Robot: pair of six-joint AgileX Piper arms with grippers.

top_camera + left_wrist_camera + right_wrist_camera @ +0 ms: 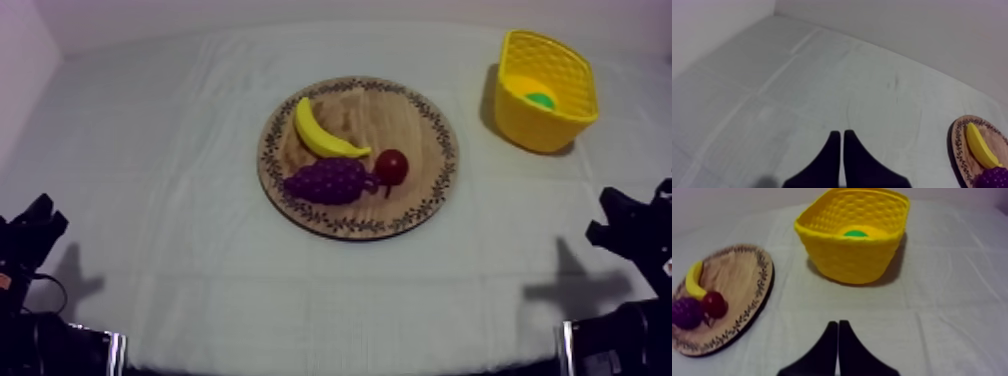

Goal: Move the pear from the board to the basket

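Note:
The pear (532,95), yellow with a green patch, lies inside the yellow basket (535,130) at the table's far right; over the basket's rim (852,258) its green top (855,233) peeks out. The round wooden board (400,120) in the middle carries a banana (320,132), a bunch of grapes (330,180) and a small red fruit (392,166). My left gripper (839,132) is shut on nothing, low at the table's left over bare cloth. My right gripper (837,323) is shut on nothing too, on the near side of the basket.
From the left wrist, the board's edge (962,145) with the banana (979,145) lies far off to the side. From the right wrist, the board (737,273) sits beside the basket. Bare cloth spreads between both arms and the board.

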